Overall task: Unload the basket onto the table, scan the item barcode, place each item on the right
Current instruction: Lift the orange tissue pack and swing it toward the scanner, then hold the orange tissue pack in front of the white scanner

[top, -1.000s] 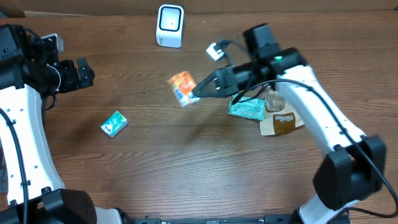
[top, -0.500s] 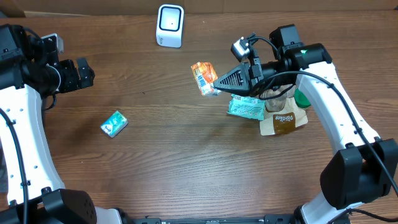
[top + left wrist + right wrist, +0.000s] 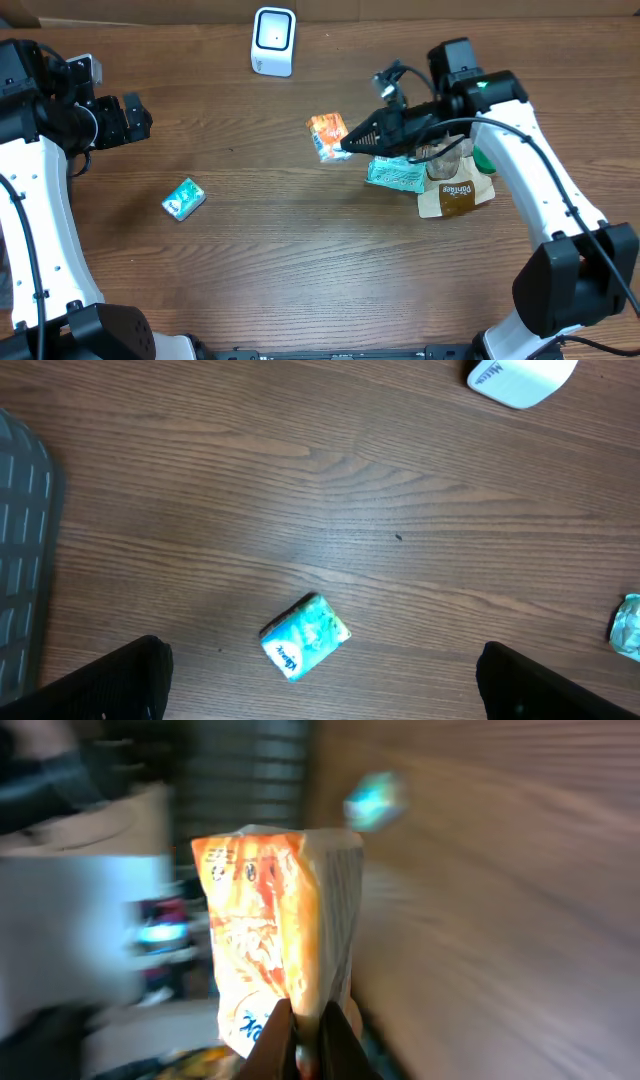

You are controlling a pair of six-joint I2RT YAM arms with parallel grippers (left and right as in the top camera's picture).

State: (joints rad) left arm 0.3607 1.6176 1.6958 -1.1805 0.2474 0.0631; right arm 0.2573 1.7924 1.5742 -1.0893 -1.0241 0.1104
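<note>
An orange and white snack packet [image 3: 326,135] hangs above the table, right of centre, with my right gripper [image 3: 348,146] shut on its edge. In the right wrist view the packet [image 3: 275,935] stands upright above the pinched fingers [image 3: 307,1025], and the background is blurred by motion. The white barcode scanner [image 3: 273,41] stands at the back of the table, up and left of the packet. My left gripper [image 3: 135,117] sits at the far left, open and empty. In its wrist view [image 3: 320,690] a teal tissue pack [image 3: 305,636] lies between the wide jaws, and the scanner [image 3: 520,376] shows at top right.
The teal tissue pack [image 3: 183,198] lies on the left part of the table. Under the right arm lie a teal packet [image 3: 396,174], a brown pouch [image 3: 455,198] and a green item [image 3: 485,159]. Both white arm links run along the table's sides.
My right gripper carried the orange packet to the right, away from the table's centre, then lowered it slightly while turning. The left arm and tissue pack stayed still.
</note>
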